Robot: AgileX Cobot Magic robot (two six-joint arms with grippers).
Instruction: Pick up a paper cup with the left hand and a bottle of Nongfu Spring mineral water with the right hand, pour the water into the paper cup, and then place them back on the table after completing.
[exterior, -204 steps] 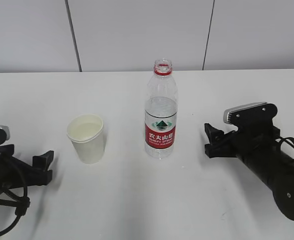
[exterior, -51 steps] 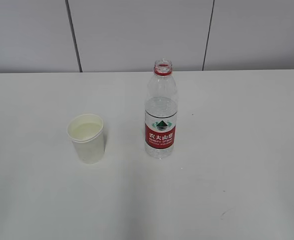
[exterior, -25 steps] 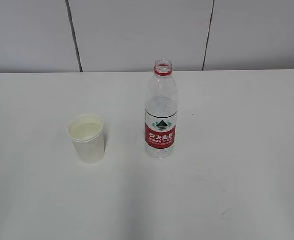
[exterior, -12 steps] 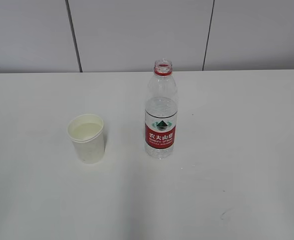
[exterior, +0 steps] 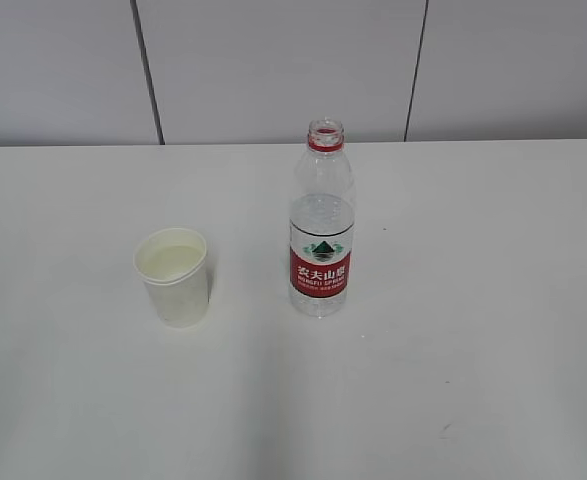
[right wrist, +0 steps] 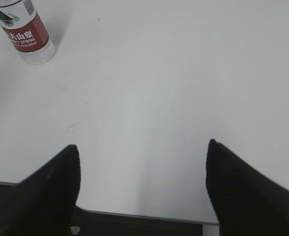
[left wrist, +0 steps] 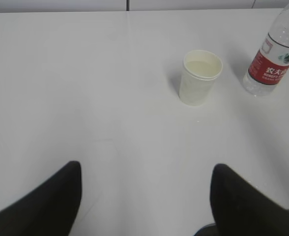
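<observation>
A white paper cup [exterior: 174, 276] stands upright on the white table [exterior: 453, 350], with clear water in it. An uncapped Nongfu Spring bottle [exterior: 321, 222] with a red label stands upright to its right, partly full. Both arms are out of the exterior view. In the left wrist view my left gripper [left wrist: 145, 172] is open and empty, well back from the cup [left wrist: 199, 77] and the bottle [left wrist: 274, 61]. In the right wrist view my right gripper [right wrist: 142, 150] is open and empty near the table's front edge, far from the bottle [right wrist: 23, 31].
A grey panelled wall [exterior: 273, 70] runs behind the table. The table's front edge [right wrist: 144, 214] shows under the right gripper, with dark space below it.
Both arms, which were at the table's sides 8 seconds ago, have drawn back out of the exterior view. Over the last two seconds the cup and the bottle have stayed put.
</observation>
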